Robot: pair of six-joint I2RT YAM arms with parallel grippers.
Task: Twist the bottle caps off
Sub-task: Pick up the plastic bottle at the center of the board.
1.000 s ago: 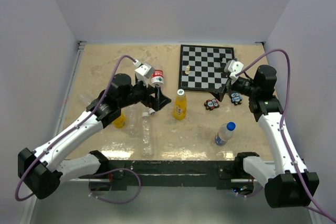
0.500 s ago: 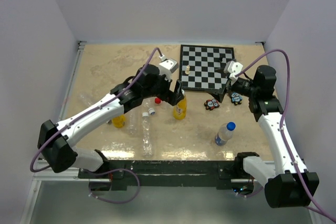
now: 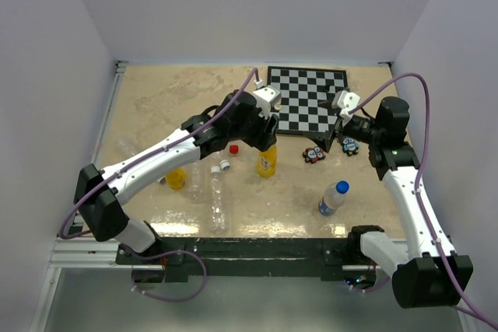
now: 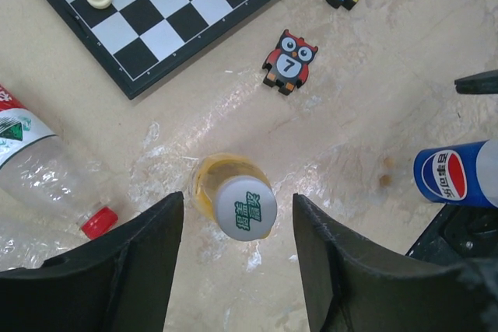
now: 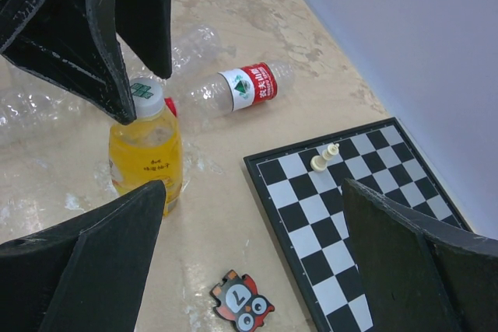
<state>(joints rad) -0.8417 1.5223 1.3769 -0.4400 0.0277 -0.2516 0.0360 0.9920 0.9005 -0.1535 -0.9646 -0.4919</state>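
Observation:
An upright orange-yellow bottle [image 3: 267, 161] stands mid-table, its white cap [image 4: 246, 207] printed in green. My left gripper [image 4: 237, 219] hangs straight above it, open, one finger on each side of the cap with a gap at both. In the right wrist view those fingers [image 5: 101, 29] reach down to the cap [image 5: 144, 91]. A second orange bottle [image 3: 177, 179] stands half under the left arm. The clear blue-labelled bottle [image 3: 332, 198] keeps its blue cap [image 3: 341, 186]. My right gripper [image 3: 340, 126] hovers open and empty by the chessboard's near right corner.
A chessboard [image 3: 307, 100] with a white piece [image 3: 275, 102] lies at the back. Two owl tiles [image 3: 314, 154] [image 3: 348, 145] sit in front of it. A red-capped, red-labelled clear bottle [image 5: 245, 87] and an unlabelled clear bottle [image 3: 218, 200] lie left of the orange bottle.
The left arm swung right, from over the red-labelled bottle to above the middle orange bottle, and its jaws narrowed around the cap. The right arm stayed put.

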